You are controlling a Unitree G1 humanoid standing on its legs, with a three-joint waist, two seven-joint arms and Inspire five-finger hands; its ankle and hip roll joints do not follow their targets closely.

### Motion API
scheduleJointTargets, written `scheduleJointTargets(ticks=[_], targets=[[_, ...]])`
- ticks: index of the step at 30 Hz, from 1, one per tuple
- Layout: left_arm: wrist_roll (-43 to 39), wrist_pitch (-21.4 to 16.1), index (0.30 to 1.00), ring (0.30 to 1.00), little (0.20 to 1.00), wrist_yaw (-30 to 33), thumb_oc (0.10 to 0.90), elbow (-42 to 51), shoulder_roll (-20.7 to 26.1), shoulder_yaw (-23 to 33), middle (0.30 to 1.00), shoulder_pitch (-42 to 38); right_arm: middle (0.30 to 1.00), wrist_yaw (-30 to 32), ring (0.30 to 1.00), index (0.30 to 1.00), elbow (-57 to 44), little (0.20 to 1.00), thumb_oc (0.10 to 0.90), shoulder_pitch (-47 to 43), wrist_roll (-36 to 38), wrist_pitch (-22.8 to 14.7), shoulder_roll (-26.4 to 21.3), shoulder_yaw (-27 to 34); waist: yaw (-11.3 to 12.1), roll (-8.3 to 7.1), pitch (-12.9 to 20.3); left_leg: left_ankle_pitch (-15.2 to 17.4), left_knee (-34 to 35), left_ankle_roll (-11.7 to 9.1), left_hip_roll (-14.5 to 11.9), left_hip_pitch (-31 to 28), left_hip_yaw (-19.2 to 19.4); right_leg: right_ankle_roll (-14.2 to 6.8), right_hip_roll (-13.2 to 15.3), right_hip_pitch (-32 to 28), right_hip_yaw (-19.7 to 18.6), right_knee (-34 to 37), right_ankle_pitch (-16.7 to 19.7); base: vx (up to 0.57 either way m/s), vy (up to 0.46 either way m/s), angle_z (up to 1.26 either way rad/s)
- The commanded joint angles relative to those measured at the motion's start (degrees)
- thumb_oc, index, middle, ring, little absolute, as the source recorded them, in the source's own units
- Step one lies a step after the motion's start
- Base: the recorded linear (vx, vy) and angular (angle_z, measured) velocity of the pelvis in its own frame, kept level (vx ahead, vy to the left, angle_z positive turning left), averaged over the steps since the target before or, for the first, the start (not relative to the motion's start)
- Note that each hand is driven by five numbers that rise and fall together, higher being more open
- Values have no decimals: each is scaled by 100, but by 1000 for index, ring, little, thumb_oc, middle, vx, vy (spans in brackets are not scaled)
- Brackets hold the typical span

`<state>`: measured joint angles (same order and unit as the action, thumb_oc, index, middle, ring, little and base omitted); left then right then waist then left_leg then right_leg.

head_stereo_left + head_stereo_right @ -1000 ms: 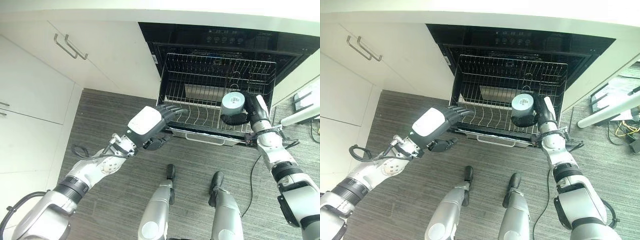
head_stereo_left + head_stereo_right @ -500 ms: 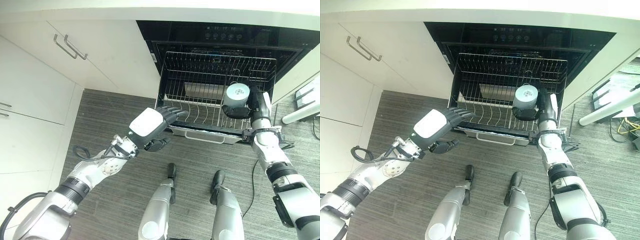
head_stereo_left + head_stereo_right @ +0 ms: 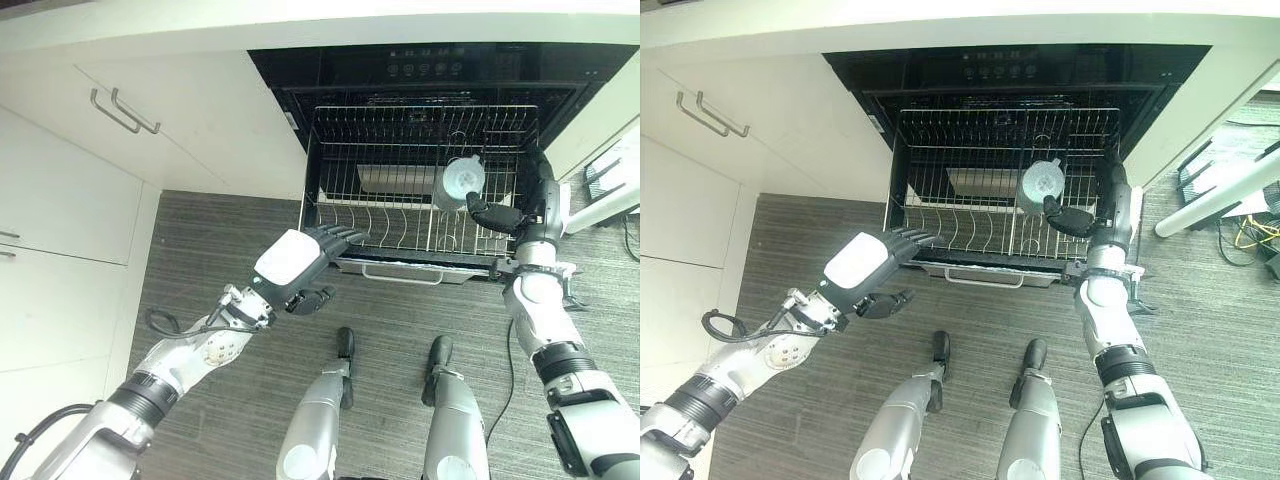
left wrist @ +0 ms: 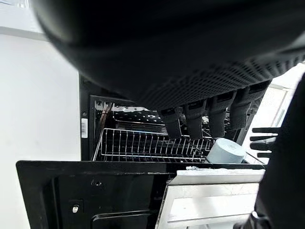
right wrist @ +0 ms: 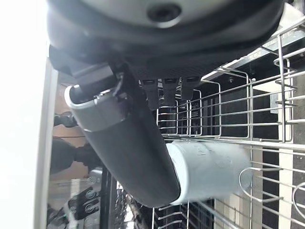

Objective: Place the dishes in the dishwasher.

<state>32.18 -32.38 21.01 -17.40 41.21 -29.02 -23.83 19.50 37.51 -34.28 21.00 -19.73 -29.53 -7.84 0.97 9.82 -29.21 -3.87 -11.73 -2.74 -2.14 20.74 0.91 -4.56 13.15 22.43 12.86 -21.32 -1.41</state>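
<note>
A pale blue-grey cup (image 3: 462, 178) rests tilted in the right half of the pulled-out wire rack (image 3: 400, 150) of the open dishwasher. My right hand (image 3: 518, 214) is just right of the cup and a little nearer me. Its fingers are straight and its thumb reaches toward the cup's underside without curling round it. In the right wrist view the cup (image 5: 207, 171) lies on the rack wires past the thumb (image 5: 133, 148). My left hand (image 3: 295, 262) hovers open, palm down, off the rack's front left corner and holds nothing. The left wrist view shows the cup (image 4: 226, 150) beyond the straight fingers (image 4: 190, 119).
White cabinet fronts with bar handles (image 3: 125, 108) stand to the left of the dishwasher. The rack's front handle (image 3: 400, 272) faces me above the grey plank floor (image 3: 220, 240). A white frame (image 3: 612, 200) and cables lie on the floor at far right.
The right hand carried the cup farther back into the rack and let go of it; the fingers that wrapped it are now straight. The camera view shifted. The left hand stayed about where it was.
</note>
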Motion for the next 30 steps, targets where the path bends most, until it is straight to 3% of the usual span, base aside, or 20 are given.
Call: scheduleJointTargets(ticks=[1, 7, 13, 18, 23, 27, 30], targets=[[-134, -206, 900, 900, 900, 454, 800, 624, -307, 408, 900, 7, 900, -28, 900, 900, -825, 900, 800, -19, 133, -571, -300, 313, -73, 318, 248, 1080, -546, 192, 202, 76, 431, -232, -239, -131, -314, 38, -670, 0, 0, 0], [-54, -167, 900, 900, 900, 502, 800, 653, -379, 422, 900, 107, 900, -114, 900, 900, -1250, 900, 800, 177, 262, -562, -176, 271, -123, 319, 232, 1116, -546, 195, 209, 16, 465, -245, -189, -159, -322, 2, -721, 9, 8, -2], [31, -106, 900, 900, 900, 642, 800, 656, -481, 470, 900, 258, 900, -174, 900, 900, -1729, 900, 800, 410, 350, -850, 8, 241, -174, 333, 258, 1118, -546, 194, 168, 11, 494, -235, -213, -187, -326, 80, -670, 0, 16, -3], [224, 58, 900, 900, 900, 768, 800, 765, -616, 627, 900, 633, 900, -344, 900, 900, -2745, 900, 800, 1086, 375, -1553, 240, 246, -280, 250, 299, 1204, -546, 218, 138, -121, 549, -262, -203, -333, -337, 136, -719, 7, 3, 0], [476, 77, 900, 900, 900, 925, 800, 838, -738, 807, 900, 1068, 900, -574, 900, 900, -3612, 900, 800, 1666, 269, -2009, 451, 210, -359, 219, 424, 1295, -546, 223, 58, -224, 627, -313, -188, -572, -284, 281, -723, 38, 31, -4], [469, 132, 900, 900, 900, 1272, 800, 763, -785, 891, 900, 1386, 900, -904, 900, 900, -4340, 900, 800, 1954, 451, -2507, 575, 185, -388, 109, 709, 1427, -546, 212, 19, -408, 759, -393, -86, -929, -165, 413, -806, 46, 30, -8], [271, 155, 900, 900, 900, 1608, 800, 716, -851, 1015, 900, 1548, 900, -963, 900, 900, -4826, 900, 800, 2048, 196, -2565, 654, 133, -379, -14, 934, 1490, -546, 264, 49, -575, 760, -387, -85, -1100, -179, 413, -856, 51, 27, -1]])
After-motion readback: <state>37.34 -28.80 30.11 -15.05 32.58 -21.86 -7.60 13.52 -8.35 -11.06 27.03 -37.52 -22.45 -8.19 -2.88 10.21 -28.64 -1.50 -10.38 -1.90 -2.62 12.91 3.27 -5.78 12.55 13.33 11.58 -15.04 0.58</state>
